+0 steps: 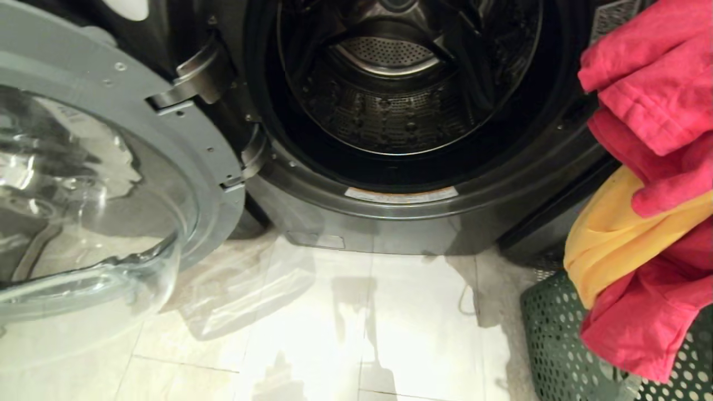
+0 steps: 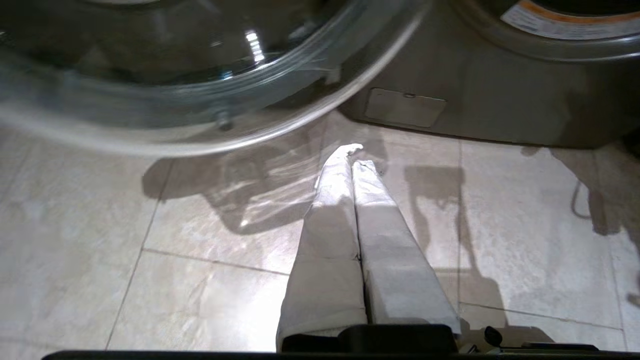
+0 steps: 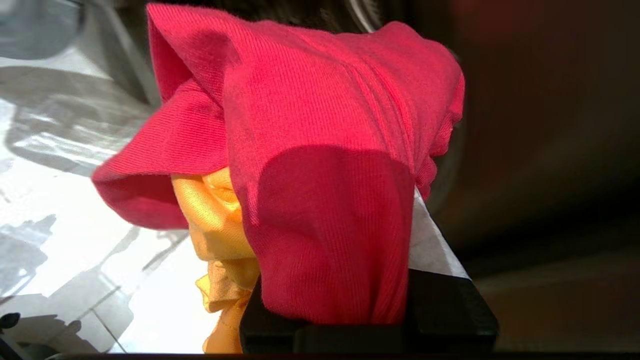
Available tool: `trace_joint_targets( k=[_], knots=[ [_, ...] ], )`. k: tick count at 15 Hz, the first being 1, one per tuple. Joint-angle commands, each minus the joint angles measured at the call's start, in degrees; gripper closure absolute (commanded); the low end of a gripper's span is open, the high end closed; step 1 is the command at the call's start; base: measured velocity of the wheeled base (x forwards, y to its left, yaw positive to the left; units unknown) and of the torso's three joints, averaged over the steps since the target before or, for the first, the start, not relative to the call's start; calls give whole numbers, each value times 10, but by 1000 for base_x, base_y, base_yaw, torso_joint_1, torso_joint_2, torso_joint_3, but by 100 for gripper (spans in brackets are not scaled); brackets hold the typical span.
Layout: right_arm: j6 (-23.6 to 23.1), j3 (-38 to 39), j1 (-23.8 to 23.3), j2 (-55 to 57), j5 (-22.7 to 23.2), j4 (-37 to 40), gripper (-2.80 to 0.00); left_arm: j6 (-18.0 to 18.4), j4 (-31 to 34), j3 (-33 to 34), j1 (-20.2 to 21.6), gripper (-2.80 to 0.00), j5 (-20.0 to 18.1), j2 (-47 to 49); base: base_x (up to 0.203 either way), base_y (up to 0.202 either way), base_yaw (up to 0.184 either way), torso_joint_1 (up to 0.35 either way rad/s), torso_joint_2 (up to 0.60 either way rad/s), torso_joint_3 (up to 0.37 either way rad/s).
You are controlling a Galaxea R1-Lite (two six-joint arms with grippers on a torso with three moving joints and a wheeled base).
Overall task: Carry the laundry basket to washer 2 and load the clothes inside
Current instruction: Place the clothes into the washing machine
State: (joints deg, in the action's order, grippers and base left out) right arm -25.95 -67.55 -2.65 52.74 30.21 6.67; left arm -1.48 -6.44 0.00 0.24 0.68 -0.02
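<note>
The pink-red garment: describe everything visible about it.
The pink-red garment is a soft, fine-ribbed knit, bunched into folds. It hangs lifted at the right of the open washer, above the green basket. A yellow-orange garment is tangled in its folds. In the right wrist view it drapes over the right pincer, which is shut on it, hiding the fingers.

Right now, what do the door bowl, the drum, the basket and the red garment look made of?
Door bowl: clear glass by the look, glossy, with reflections. Drum: probably stainless steel, a shiny perforated surface. Laundry basket: dark green plastic, matte, walls dotted with round holes. Pink-red garment: ribbed knit, likely cotton jersey, matte, draped over the right gripper. Yellow-orange garment: smoother, with a slight sheen; fibre unclear.
</note>
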Motion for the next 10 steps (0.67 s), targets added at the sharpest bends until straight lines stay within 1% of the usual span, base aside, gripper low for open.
trace_joint_targets(
  k=[1,7,10],
  knots=[
    [-1,0,0,3,2,-1,0,0,-1,23,0,0,0,0,-1,-6,173,1,7,2],
    [-2,13,-1,8,2,-29,0,0,-1,23,0,0,0,0,-1,-8,174,2,4,0],
    [-2,50,-1,3,1,-92,0,0,-1,23,0,0,0,0,-2,-6,120,1,5,1]
  ],
)
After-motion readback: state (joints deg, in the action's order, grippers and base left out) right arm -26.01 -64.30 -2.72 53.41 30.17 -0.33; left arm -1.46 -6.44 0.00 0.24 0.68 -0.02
